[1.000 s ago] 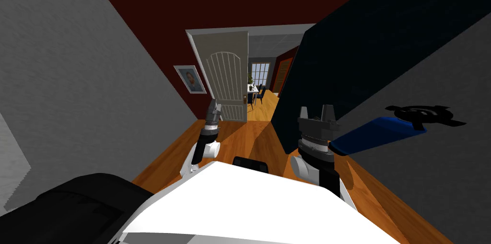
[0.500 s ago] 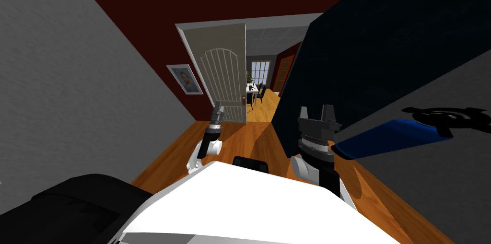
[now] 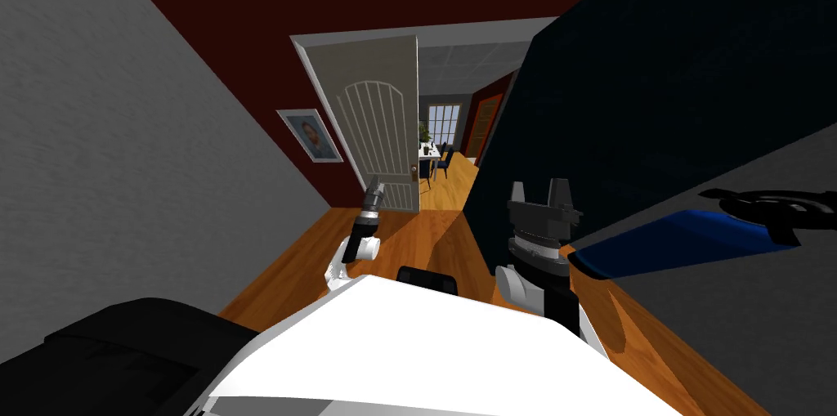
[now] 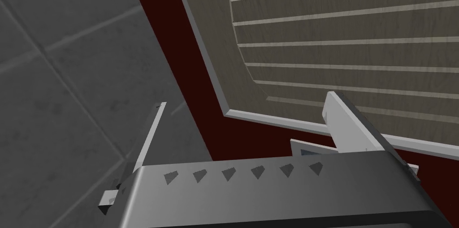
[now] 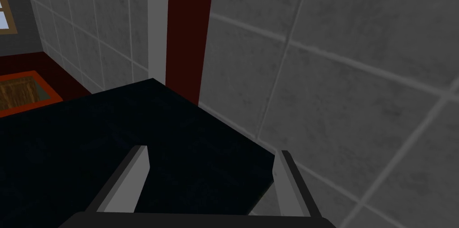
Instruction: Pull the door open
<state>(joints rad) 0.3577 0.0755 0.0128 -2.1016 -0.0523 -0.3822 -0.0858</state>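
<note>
Both our grippers are empty, fingers apart; the left gripper [image 3: 374,184] points at the pale door [image 3: 382,129], partly open at the hall's far end, not yet within reach. We judge a hasty pull may slip off its edge, or swing it against our arm. The dark cabinet [image 3: 621,109] crowds the right gripper [image 3: 538,190], and a framed picture [image 3: 311,136] hangs on the red wall [image 3: 245,27] beside the door.
</note>
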